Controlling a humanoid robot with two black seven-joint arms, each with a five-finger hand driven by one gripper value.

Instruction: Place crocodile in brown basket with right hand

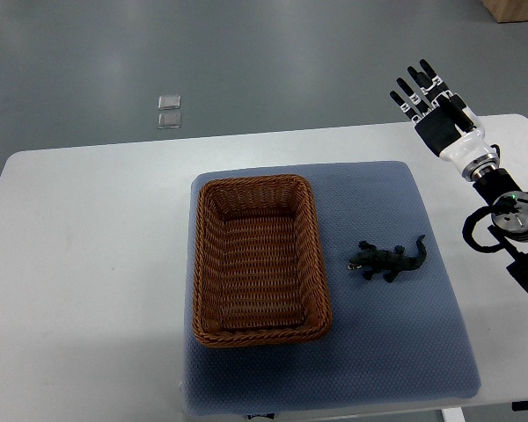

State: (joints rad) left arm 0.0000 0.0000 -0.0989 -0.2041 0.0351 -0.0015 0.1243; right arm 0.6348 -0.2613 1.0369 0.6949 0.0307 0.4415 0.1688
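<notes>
Centrally in the frame, a blue-grey mat [378,352] is laid on a white table [88,264], and both task objects are seen resting on it. The brown basket [260,260], a rectangular wicker one, is placed on the left part of the mat, with its long side running from the upper to the lower part of the frame. Nothing is seen inside it.

The crocodile [387,259], a small dark green toy, is found on the mat just to the right of the basket, near the middle of the frame but clear of the basket's rim. Its head is turned toward the basket and its tail is curled up toward the upper right. It is touched by nothing.

The right hand [433,110] is seen in the upper right of the frame, its arm entering from the right edge. It is held over the far right edge of the table, well apart from the crocodile. Its black fingers [413,90] are stretched out straight and slightly apart, pointing to the upper left, and nothing is gripped in them.

Two small clear square objects [169,112] are seen on the grey floor in the upper left of the frame, beyond the table.
</notes>
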